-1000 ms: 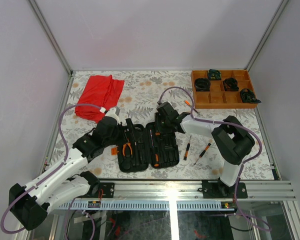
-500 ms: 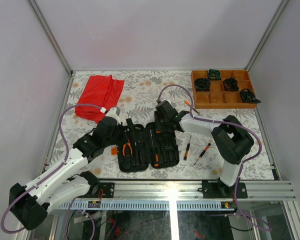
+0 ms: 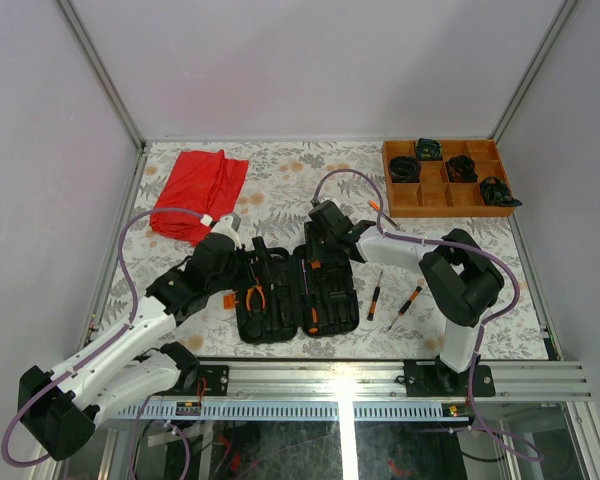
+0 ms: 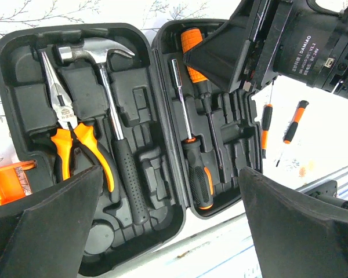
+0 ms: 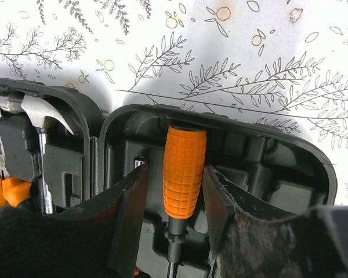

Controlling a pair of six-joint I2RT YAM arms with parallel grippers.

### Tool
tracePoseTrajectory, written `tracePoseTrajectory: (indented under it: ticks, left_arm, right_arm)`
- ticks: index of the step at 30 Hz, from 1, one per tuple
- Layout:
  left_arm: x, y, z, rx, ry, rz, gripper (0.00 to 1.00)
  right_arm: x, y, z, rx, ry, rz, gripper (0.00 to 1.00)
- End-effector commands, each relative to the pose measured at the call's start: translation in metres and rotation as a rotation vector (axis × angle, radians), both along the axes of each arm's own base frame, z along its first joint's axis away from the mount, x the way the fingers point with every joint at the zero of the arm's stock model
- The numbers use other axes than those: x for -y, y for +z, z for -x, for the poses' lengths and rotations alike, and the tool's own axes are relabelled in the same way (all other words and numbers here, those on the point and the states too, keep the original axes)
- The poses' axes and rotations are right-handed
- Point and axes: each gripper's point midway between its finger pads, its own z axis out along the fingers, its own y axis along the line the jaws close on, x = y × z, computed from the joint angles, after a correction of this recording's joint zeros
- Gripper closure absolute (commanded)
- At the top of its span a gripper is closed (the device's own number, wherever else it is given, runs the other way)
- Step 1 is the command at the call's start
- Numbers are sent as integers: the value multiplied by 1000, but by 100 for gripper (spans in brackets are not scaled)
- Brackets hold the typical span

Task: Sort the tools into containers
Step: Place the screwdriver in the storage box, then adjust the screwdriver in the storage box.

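— What do we count, biggest first?

— One flowered table point(image 3: 280, 170), the left arm point(image 3: 120, 345) and the right arm point(image 3: 465, 285), one black tool case point(image 4: 23, 98), one wooden tray point(image 3: 430, 197) and one red cloth point(image 3: 198, 190). Then four coiled bundles point(image 3: 404, 169), one hammer point(image 4: 113, 110), one pair of pliers point(image 4: 69, 136) and four screwdrivers point(image 3: 374, 295).

— What differs from a second back?

— Little that we see. The right gripper point(image 5: 175, 171) has edged slightly toward the far left over the case. The left arm, the case and the tools on the table lie as they did.

— And the containers?

— The tool case lies open and flat near the table's near edge, between the two arms. Its left half holds the hammer, with the pliers just beside it on the left. Its right half holds the orange-handled screwdriver point(image 5: 184, 165) at the far end and the black-and-orange screwdriver point(image 4: 196, 168) nearer us. The two loose screwdrivers point(image 4: 267, 130) lie side by side on the table, just right of the case. The tray sits in the far right corner, the bundles spread over its compartments.

— The pincers?

— The left gripper point(image 4: 169, 174) is spread wide, with the open case showing between its fingers. The right gripper's jaws are parted and straddle the orange handle. One finger stands clear of it. The other is so close that we cannot tell whether it touches.
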Motion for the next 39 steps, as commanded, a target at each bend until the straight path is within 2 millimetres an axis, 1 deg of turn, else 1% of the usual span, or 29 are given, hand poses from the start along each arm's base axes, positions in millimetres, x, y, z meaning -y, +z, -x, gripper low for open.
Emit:
tracePoseTrajectory:
  ticks: [1,5,10,14,15,19,21,25,26,34,39]
  left_arm:
    - [1,2,-5,15,12,20,0]
    - [-1,2,-5,17,21,16,0]
    - [-5,-3,-7,14,40,-7,0]
    - [-9,-6,-10,14,65,-21,0]
    - [-9,-7,-11,13,68,-24,0]
    - [-5,-10,-14,2,62,-28,0]
    - [-2,-10,-16,-2,55,-26,0]
    - [5,-11,-22,-16,46,-22,0]
    - [7,-11,-24,-16,44,-21,0]
    - [17,10,-47,36,67,-13,0]
    - [16,26,-58,77,91,-9,0]
  right_arm:
    - [4,18,-10,57,-12,27,49]
    - [8,24,-8,66,-11,34,48]
    - [16,37,-2,99,-3,22,48]
    - [24,47,5,131,-4,1,42]
    - [25,52,6,146,-6,-12,40]
    - [32,60,14,172,5,-33,36]
    - [36,62,18,181,5,-37,28]
    - [46,67,25,193,-21,-52,4]
    - [49,70,26,202,-33,-57,0]
    - [69,87,33,275,-63,-59,1]
    - [81,93,37,329,-61,-60,1]
